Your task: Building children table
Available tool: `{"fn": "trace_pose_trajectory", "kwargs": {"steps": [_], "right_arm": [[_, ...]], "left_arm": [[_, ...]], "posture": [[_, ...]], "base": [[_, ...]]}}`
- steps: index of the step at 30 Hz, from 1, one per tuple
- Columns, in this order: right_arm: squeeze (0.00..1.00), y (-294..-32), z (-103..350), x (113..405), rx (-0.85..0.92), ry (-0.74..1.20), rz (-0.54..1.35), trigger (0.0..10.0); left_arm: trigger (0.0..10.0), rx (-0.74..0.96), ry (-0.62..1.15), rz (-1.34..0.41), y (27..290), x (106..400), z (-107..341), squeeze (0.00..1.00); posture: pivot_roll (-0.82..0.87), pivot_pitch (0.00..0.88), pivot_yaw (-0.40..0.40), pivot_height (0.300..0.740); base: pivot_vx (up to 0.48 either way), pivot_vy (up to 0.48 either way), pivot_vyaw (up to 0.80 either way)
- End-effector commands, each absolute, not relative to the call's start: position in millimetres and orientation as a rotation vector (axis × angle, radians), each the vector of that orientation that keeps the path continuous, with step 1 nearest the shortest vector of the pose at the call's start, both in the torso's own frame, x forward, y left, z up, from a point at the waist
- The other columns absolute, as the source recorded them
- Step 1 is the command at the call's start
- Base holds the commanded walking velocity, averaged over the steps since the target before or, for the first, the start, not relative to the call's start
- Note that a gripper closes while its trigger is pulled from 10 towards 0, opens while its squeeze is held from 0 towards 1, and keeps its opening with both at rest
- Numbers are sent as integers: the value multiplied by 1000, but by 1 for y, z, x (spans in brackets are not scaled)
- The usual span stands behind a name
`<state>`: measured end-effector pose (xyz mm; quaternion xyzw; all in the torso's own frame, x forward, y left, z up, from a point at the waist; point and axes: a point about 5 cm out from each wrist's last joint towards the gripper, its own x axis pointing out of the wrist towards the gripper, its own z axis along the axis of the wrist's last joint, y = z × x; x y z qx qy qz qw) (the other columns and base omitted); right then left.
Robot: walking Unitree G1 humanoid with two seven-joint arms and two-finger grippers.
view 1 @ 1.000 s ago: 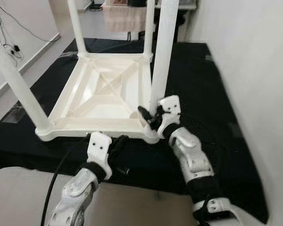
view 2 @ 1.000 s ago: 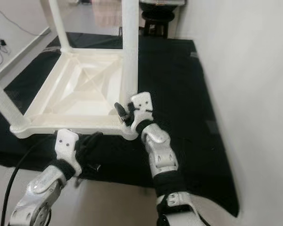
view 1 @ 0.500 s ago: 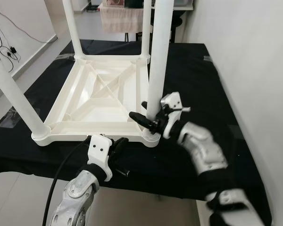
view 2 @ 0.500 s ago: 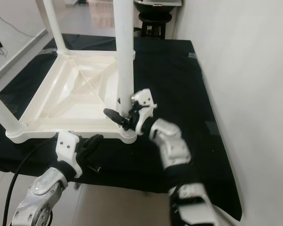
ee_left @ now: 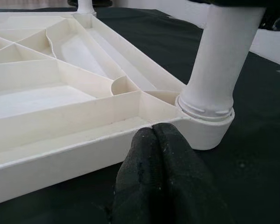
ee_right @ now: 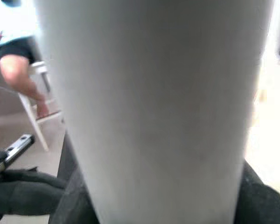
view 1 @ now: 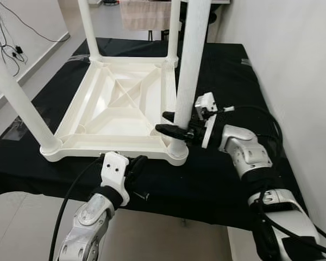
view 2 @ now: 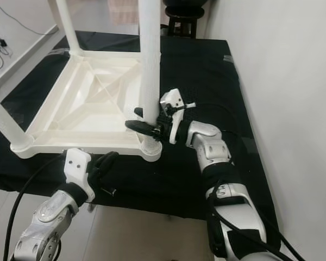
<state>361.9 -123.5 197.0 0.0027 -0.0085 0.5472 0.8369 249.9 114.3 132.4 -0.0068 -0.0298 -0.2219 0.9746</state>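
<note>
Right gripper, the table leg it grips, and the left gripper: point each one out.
right gripper (view 1: 176, 124), left eye view, between its black fingertips at the leg
table leg (view 1: 191, 60), left eye view, middle of the white shaft
left gripper (ee_left: 154, 135), left wrist view, tips of its closed fingers

Table (view 1: 119, 103) upside down on a mat (view 1: 228, 81), mat on the floor. Four legs up, one at each corner. Near-right leg (view 1: 191, 65) in its socket (view 1: 176, 149) at the corner nearest the robot. Right gripper (view 1: 176, 124) at that leg low down, one finger on each side, just above the socket. Left gripper (ee_left: 154, 154) in front of the table's near edge, left of the socket, tips touching the rim. Wall (view 1: 293, 65) to the right. Cables (view 1: 5, 38) on the floor, far left.
</note>
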Motion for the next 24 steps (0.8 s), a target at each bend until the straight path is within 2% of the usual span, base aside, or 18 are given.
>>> {"fn": "trace_pose_trajectory", "kwargs": {"steps": [1,9,10,11,13,14,15,19,24], "right_arm": [[0,-119,195,362,43,-8,1185,0],[0,-126,179,363,35,8,1091,0],[0,-126,163,360,-12,57,968,0],[0,-126,140,355,-77,128,711,0],[0,-126,140,355,-77,128,711,0],[0,-126,133,353,-97,149,591,0],[0,-109,133,341,-54,132,517,0],[0,-89,146,326,3,82,470,0],[0,-85,139,336,-22,113,462,0]], "left_arm": [[10000,-16,-58,-447,114,249,131,0],[10000,-18,-58,-448,115,249,131,0],[10000,-20,-59,-446,115,249,132,0],[10000,-22,-60,-444,117,249,132,0],[10000,-22,-60,-444,117,249,132,0],[10000,-22,-60,-443,117,249,132,0],[10000,-21,-59,-444,118,249,132,0],[10000,-20,-56,-445,118,250,132,0],[10000,-12,-58,-442,118,250,132,0]], "posture": [[89,86,-34,740],[80,89,-35,740],[71,95,-37,740],[68,99,-31,740],[68,99,-31,740],[68,99,-31,740],[63,103,-22,740],[56,91,-15,740],[76,92,-28,740]], "base": [[0,0,0],[0,0,0],[0,0,0],[0,0,0],[0,0,0],[0,0,0],[0,0,0],[0,0,0],[0,0,0]]}}
